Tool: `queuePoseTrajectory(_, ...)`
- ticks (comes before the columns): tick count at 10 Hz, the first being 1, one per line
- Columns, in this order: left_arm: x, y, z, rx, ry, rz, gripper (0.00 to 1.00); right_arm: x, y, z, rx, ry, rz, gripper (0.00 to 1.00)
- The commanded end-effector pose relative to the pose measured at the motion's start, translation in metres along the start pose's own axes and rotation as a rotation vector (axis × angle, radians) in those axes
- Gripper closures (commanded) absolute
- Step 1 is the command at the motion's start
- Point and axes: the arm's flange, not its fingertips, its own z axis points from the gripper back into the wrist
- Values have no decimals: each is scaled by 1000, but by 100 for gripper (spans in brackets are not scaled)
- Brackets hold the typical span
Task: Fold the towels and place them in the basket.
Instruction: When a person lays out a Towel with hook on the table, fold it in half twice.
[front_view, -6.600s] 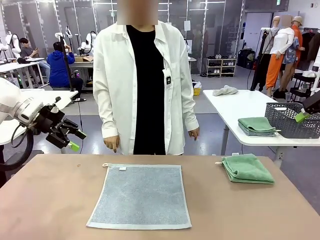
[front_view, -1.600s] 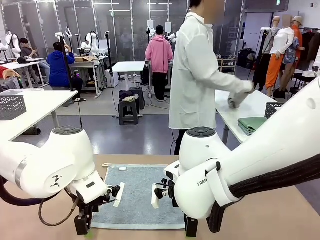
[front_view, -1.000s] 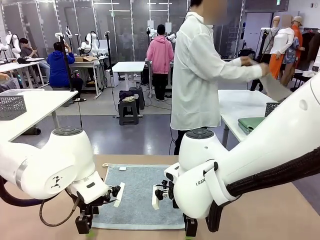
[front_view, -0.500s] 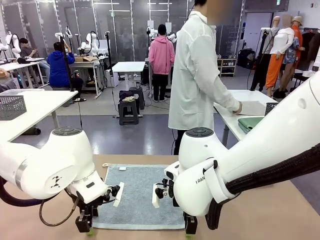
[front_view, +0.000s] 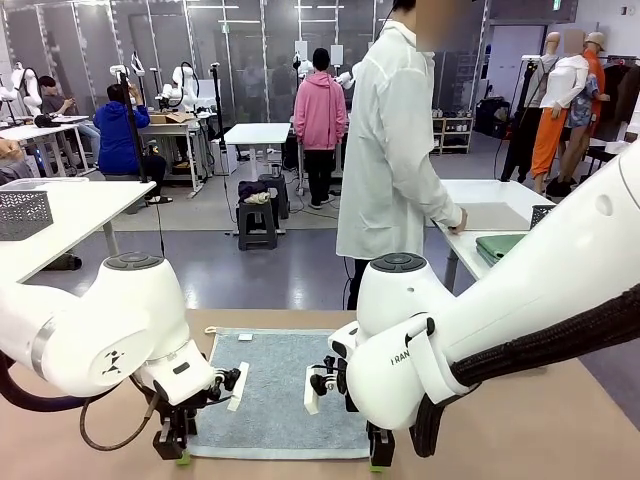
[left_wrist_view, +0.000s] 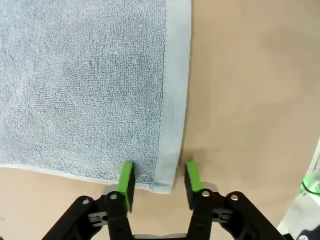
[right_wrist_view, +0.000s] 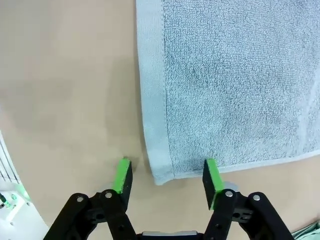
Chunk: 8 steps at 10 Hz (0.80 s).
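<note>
Light blue towel (front_view: 275, 385) lies flat on the table (front_view: 560, 440) by its near edge; left gripper (left_wrist_view: 159, 179) straddles its near-left corner, right gripper (right_wrist_view: 166, 181) its near-right, both jaws parted, nothing pinched yet.

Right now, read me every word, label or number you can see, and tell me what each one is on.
"RAN": part of a longer word, on the white shell of the right arm.
The white tag on the light blue towel: too small to read.
The papers on the far partitions: too blurred to read.
Nothing else is legible.
</note>
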Motion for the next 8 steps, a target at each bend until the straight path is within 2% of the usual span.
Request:
queuePoseTrajectory(1,2,3,-1,18,-16,9,71,3,-4,2,4,18,-18,48)
queuePoseTrajectory(2,3,3,1,19,-14,7,73,3,-5,4,7,20,-17,65)
queuePoseTrajectory(3,2,5,2,18,-9,4,91,4,-6,5,8,22,-16,68)
queuePoseTrajectory(4,3,5,2,14,-7,2,93,4,-6,5,12,23,-15,85)
queuePoseTrajectory(5,3,6,2,12,-4,1,100,4,-7,5,15,24,-15,88)
queuePoseTrajectory(6,3,7,1,10,-4,-2,100,4,-7,5,15,23,-14,100)
queuePoseTrajectory(8,3,7,2,7,-2,-12,100,4,-7,6,25,12,10,100)
